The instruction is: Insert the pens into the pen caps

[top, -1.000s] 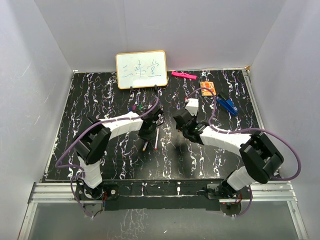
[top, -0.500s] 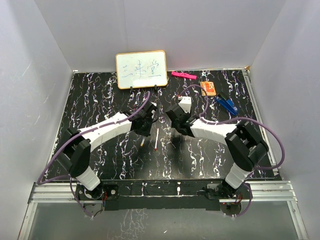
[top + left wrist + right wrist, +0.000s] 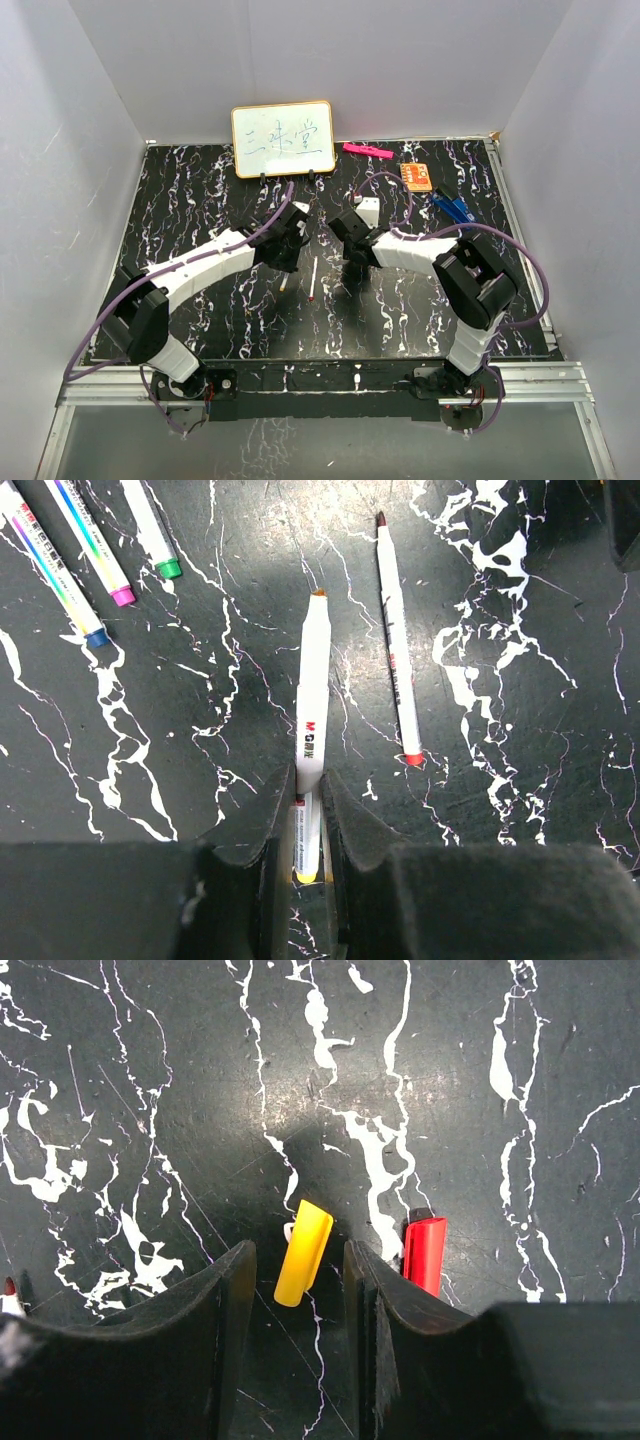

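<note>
Black white-veined table [image 3: 200, 200], seen from above, with a whiteboard [image 3: 283, 139] standing at its far edge. The left arm [image 3: 200, 262] and the right arm [image 3: 420, 250] both reach inward, so that their wrists come near each other around the middle of the surface.

Left gripper [image 3: 308, 778]: jaws drawn together onto the yellow marker pen [image 3: 312, 680], one finger pressing each side of the white barrel. The yellow rear end of the pen lies back between the fingers. The barrel and its bare tip run straight out ahead of the jaws. The pen is raised off the table.

Red marker pen [image 3: 395, 650]: uncapped, lying flat on the table just to the right of the left jaws and ahead of them. It is roughly parallel to the gripped pen and apart from it, with its dark tip pointing away from the jaws.

Three capped pens [image 3: 85, 555]: side by side, ahead of the left jaws and well to their left. Their caps are blue, magenta and green.

Right gripper [image 3: 297, 1260]: jaws apart and lowered close to the table.

Yellow cap [image 3: 308, 1228]: lying on its side between the right jaws, slightly slanted, touching neither finger.

Red cap [image 3: 426, 1250]: on the table just outside the right-hand finger of the right gripper, its near end hidden behind that finger.
</note>
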### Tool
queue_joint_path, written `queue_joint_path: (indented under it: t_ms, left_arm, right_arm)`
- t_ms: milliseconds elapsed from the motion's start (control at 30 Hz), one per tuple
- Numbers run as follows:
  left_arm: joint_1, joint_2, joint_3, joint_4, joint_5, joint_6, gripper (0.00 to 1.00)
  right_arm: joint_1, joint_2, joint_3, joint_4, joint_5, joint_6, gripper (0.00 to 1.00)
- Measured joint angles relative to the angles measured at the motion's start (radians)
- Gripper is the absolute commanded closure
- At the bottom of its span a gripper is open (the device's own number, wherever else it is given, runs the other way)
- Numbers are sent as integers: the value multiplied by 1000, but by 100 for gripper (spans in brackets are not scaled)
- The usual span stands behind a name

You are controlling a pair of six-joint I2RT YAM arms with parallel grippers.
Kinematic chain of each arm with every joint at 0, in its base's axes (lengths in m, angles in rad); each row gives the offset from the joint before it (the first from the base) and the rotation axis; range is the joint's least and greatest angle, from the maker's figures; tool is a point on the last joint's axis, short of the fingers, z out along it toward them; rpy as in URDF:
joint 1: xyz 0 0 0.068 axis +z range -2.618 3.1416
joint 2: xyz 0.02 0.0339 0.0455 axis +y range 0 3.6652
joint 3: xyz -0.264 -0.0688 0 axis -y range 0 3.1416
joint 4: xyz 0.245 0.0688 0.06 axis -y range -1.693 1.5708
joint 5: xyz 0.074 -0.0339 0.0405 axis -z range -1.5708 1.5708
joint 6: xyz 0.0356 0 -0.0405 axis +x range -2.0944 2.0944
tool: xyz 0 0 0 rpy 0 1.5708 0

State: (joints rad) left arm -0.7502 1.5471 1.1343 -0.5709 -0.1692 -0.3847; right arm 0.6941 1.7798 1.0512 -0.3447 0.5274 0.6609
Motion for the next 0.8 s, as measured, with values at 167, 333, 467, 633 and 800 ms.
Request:
queue_joint_path:
  t_ms: [167, 333, 467, 633, 800]
  left_arm:
    - [0, 0, -6, 2, 0, 0, 100]
    - [0, 0, -11, 6, 0, 0, 100]
    - [0, 0, -11, 8, 0, 0, 100]
    - [0, 0, -14, 15, 0, 3, 100]
    - [0, 0, -15, 19, -1, 4, 100]
  right_arm:
    - [-3, 6, 0, 0, -10, 3, 63]
    - [-10, 9, 0, 0, -32, 7, 65]
    - [-15, 23, 1, 7, -44, 11, 68]
    - [-20, 42, 22, 19, -58, 14, 81]
    - [-22, 48, 27, 27, -63, 11, 100]
